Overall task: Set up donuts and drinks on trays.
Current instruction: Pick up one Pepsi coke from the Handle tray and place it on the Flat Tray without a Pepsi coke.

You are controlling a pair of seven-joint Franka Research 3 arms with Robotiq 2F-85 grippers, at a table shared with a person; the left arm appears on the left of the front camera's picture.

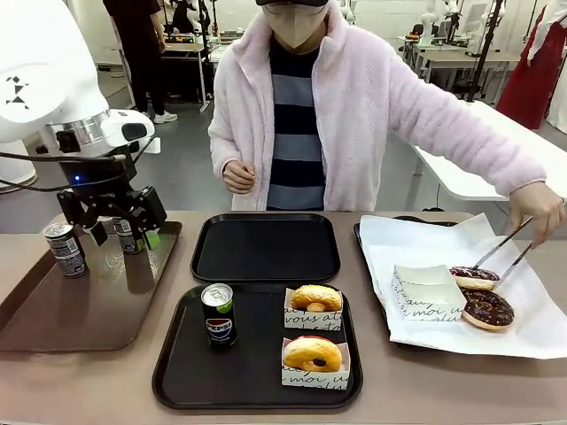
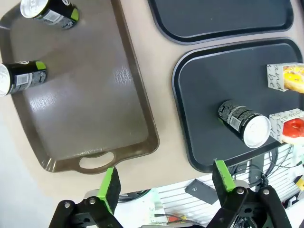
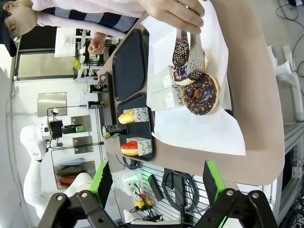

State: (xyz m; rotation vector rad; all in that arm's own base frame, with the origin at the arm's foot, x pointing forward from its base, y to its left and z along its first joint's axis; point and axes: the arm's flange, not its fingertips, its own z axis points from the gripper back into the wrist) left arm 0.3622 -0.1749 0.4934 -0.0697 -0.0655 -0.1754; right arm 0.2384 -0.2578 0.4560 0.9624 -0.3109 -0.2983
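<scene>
We are likely fetching the 2nd drink. Our left hand (image 2: pixel 165 166), released and empty, is hovering above the brown tray (image 2: pixel 95 118), whose 2 cans (image 2: pixel 50 10) are standing at its 12 o'clock. Next we are probably lowering around 1. Our right hand (image 3: pixel 157 164) is hanging open.

The near tray (image 1: pixel 182 367) and the far tray (image 1: pixel 266 250) are black, the big tray (image 1: pixel 80 310) is brown, and the table (image 1: pixel 461 390) is light tan. The can (image 1: pixel 218 314) is black with a red, white and blue round mark, the yellow donuts (image 1: pixel 311 354) sit in white paper holders (image 1: pixel 312 379) with black curly writing, and the dark brown donuts (image 1: pixel 486 308) lie on white paper (image 1: pixel 425 239). The person wears a fluffy pink jacket (image 1: pixel 372 97) over a shirt (image 1: pixel 297 133) with grey and dark blue stripes, and the left gripper (image 2: pixel 165 167) is black with green pads (image 2: pixel 110 183).
</scene>
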